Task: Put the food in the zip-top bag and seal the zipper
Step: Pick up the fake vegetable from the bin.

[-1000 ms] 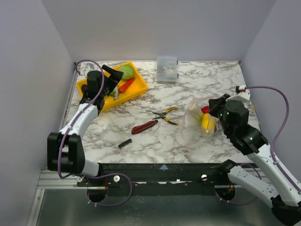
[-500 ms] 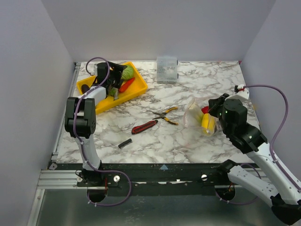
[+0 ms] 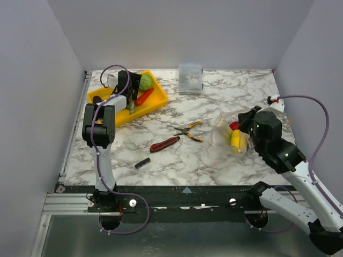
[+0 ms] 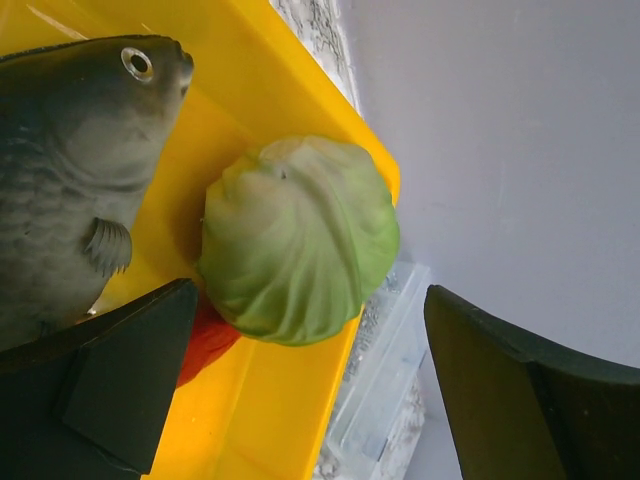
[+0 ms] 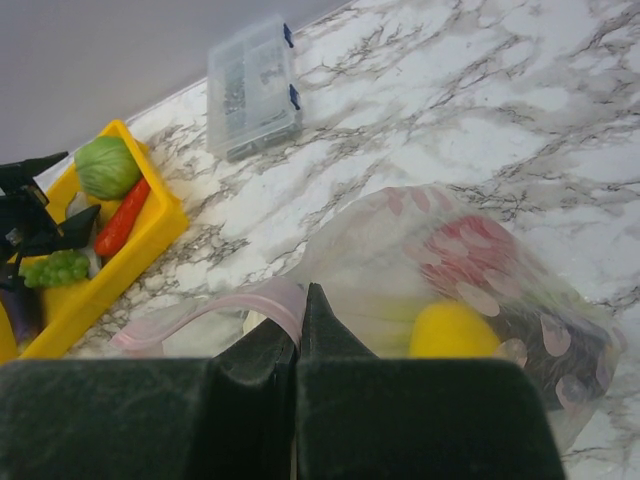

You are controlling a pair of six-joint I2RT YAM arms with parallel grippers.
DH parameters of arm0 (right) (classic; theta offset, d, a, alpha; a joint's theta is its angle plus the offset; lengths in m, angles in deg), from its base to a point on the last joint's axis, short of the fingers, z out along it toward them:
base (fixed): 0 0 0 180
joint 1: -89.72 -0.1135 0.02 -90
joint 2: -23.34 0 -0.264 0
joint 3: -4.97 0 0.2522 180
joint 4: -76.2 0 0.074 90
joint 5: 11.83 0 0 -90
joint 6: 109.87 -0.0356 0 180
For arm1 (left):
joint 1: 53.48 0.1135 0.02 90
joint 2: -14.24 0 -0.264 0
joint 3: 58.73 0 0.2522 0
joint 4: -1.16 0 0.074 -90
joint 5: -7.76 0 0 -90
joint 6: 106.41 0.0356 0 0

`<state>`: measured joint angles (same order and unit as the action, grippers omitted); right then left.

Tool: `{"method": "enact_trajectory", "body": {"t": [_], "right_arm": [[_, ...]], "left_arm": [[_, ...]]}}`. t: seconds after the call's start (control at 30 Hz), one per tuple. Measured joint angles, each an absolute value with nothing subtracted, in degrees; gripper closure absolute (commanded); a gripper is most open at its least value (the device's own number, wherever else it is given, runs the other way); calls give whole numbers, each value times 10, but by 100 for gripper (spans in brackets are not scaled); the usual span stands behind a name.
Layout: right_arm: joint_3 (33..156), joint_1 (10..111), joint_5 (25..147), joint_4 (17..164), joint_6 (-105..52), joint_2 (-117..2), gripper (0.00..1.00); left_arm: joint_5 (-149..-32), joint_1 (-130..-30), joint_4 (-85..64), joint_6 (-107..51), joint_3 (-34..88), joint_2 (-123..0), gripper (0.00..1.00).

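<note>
My left gripper is open over the yellow tray. In the left wrist view the left gripper has its jaws wide apart, with the green cabbage just ahead between them and not touched. The grey fish lies beside the cabbage, and a red food lies under it. My right gripper is shut on the pinkish zipper of the clear zip-top bag. The bag holds a yellow fruit and a red tomato.
Green grapes and a purple eggplant also lie in the tray. Yellow-handled pliers, a red-handled knife and a small black piece lie mid-table. A clear rigid box stands at the back wall.
My left arm has reached forward and its gripper has moved down over the tray to the cabbage. The right gripper has stayed shut on the zipper.
</note>
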<state>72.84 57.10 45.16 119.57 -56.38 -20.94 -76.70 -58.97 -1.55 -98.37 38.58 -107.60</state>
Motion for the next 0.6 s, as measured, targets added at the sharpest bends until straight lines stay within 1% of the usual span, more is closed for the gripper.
{"method": "enact_trajectory", "body": {"t": [0.27, 0.43, 0.47, 0.6], "right_arm": [[740, 571, 452, 1208, -567, -214, 100], [746, 571, 452, 1221, -575, -214, 100], [747, 571, 452, 1223, -576, -214, 100], [749, 571, 452, 1228, -578, -214, 100]], "left_arm": [[-719, -600, -41, -984, 457, -1126, 1], [-706, -600, -49, -988, 482, -1145, 8], [-704, -600, -51, -988, 482, -1145, 8], [-696, -601, -70, -988, 485, -1145, 3]]}}
